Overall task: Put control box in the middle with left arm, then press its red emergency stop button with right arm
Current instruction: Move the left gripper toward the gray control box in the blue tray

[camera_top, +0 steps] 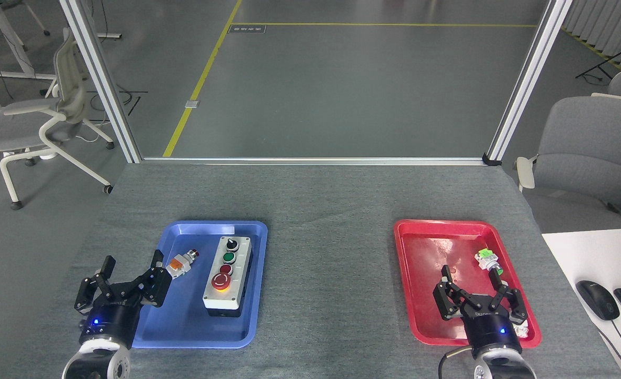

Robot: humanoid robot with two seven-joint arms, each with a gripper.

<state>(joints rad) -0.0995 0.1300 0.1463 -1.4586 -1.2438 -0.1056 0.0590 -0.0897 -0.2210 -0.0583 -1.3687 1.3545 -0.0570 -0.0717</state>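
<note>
- Fingers of our left gripper (131, 269) spread wide, empty, at blue tray (173, 329) left edge.
- Our right gripper (478, 284) also spread, empty, over red tray (421, 263).
- Control box (227, 273) lies inside blue tray, right half; red emergency stop button (220, 281) at its near end.
- Middle (329, 273) of table, right of blue tray: bare felt.
</note>
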